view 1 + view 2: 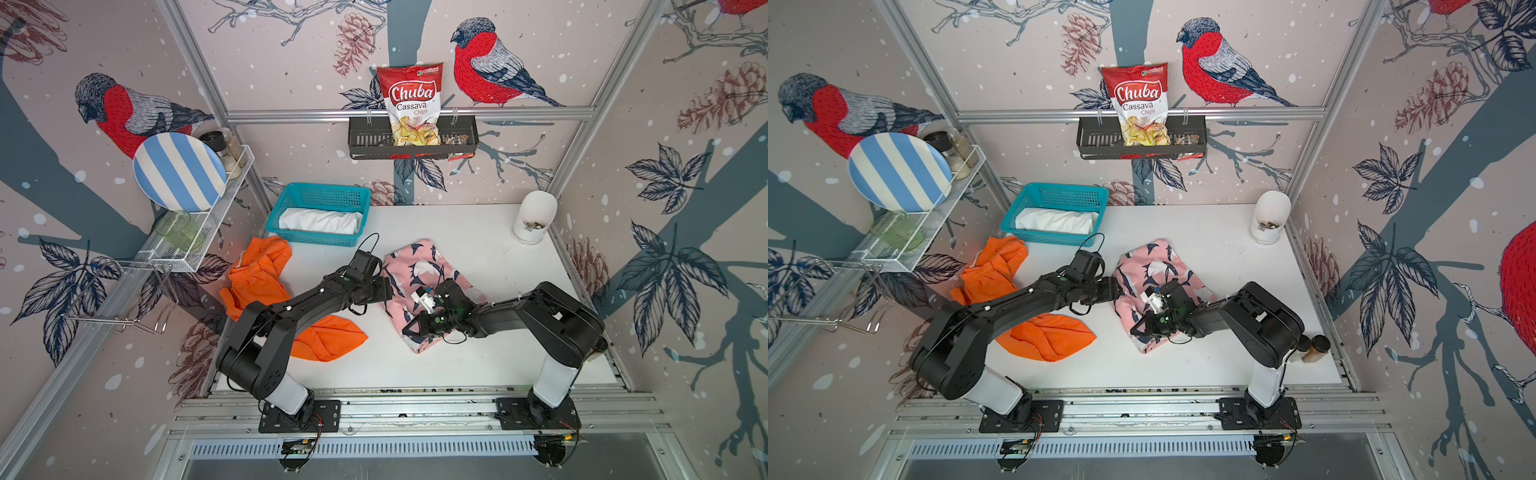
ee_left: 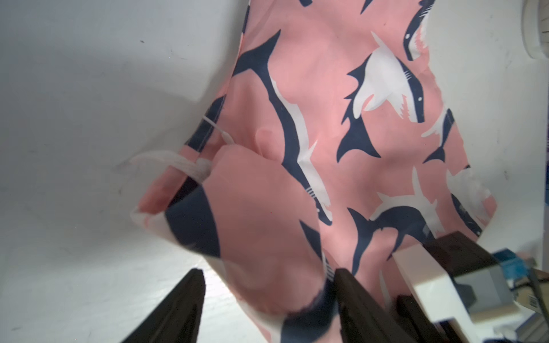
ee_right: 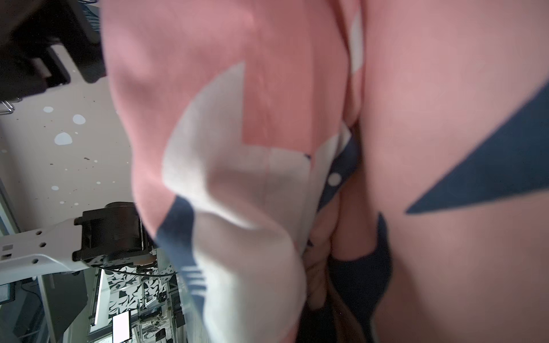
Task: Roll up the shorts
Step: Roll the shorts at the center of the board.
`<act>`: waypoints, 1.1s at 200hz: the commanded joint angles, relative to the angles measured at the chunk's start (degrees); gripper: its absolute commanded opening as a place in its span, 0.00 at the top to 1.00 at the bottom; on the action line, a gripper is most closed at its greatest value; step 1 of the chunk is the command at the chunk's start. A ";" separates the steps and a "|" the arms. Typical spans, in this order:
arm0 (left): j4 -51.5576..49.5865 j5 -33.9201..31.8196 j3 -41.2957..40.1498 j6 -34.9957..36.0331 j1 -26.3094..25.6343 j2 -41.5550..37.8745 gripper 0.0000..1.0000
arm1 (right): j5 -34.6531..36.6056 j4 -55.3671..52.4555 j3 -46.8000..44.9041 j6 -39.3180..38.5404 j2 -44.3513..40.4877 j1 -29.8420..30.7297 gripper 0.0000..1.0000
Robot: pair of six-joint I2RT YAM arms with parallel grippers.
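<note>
- Pink shorts point(image 1: 405, 266) lie mid-bench point(image 1: 478, 365). Long axis runs far-to-near from the robot, slightly skewed. Near end is bunched.
- L arm point(image 1: 299, 305): L jaws stand apart at the shorts' left long edge, approx halfway along. In the L wrist view a fold of cloth sits between the tips, not pinched.
- R arm point(image 1: 519, 316): R jaws are together. The tips are hidden by cloth in the R wrist view, but the fabric gathers toward them, so they're judged clamped on the near-left part of the pink shorts.
- Key relation: a roll would travel along the long axis, so both grips should sit across the width at one end. R arm is already at the near end. L jaws are beside the edge but further up, and prob. need to shift nearward, level w/ R.
- White shorts point(image 1: 320, 220) lie rolled in the basket point(image 1: 324, 197), far left.
- Orange shorts point(image 1: 259, 270) lie loose under the L arm, apart from the pink pair.
</note>
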 commanded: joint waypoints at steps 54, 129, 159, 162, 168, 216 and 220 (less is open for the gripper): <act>-1.80 -5.30 0.87 5.04 1.29 10.15 0.41 | 21.72 -26.81 4.93 -7.93 -9.38 3.01 0.61; -2.22 -3.86 0.90 6.57 1.31 10.66 0.42 | 67.63 -56.33 26.06 -18.33 -11.36 20.94 0.30; -2.42 -3.40 0.91 6.39 1.30 10.46 0.41 | 75.52 -60.49 33.57 -21.72 -2.95 28.20 0.24; -2.43 -3.42 0.91 6.38 1.28 10.44 0.41 | 76.07 -60.74 33.99 -21.98 -1.98 28.75 0.23; -2.58 -3.42 0.91 6.36 1.28 10.32 0.41 | 77.17 -61.30 34.96 -22.25 0.19 29.62 0.21; -2.62 -3.33 0.92 5.86 1.29 9.90 0.40 | 76.87 -58.53 33.65 -22.30 9.00 29.10 0.16; -2.59 -3.33 0.91 5.85 1.33 9.87 0.40 | 76.52 -58.29 33.36 -22.24 9.44 28.83 0.16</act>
